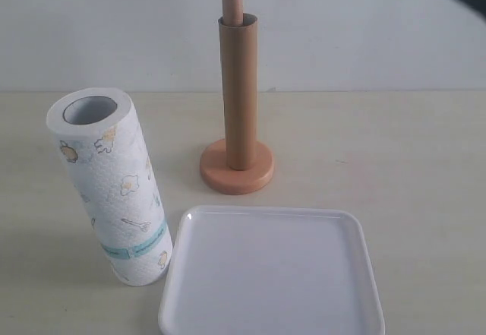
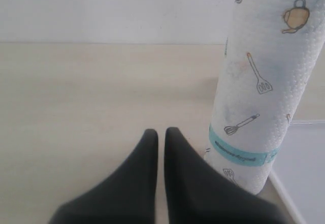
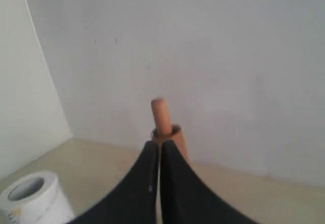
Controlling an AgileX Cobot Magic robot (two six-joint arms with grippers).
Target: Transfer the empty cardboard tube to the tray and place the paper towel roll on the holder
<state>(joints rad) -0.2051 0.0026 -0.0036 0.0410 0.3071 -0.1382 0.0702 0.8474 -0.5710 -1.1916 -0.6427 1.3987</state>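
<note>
On the holder (image 1: 218, 172) we see the empty cardboard tube (image 1: 238, 92), nothing done yet; left end effector (image 2: 158, 133) and right end effector (image 3: 156, 146) closed, empty.

The bench (image 1: 425, 160) is carrying one paper towel roll (image 1: 114, 191), one empty cardboard tube (image 1: 239, 92), one holder (image 1: 228, 179) and one tray (image 1: 273, 274), four things sitting there, no kind repeating.

The right pincer (image 3: 159, 146), apparently closed, sits before the holder (image 3: 160, 115), its top poking out of the empty cardboard tube (image 3: 179, 138).
</note>
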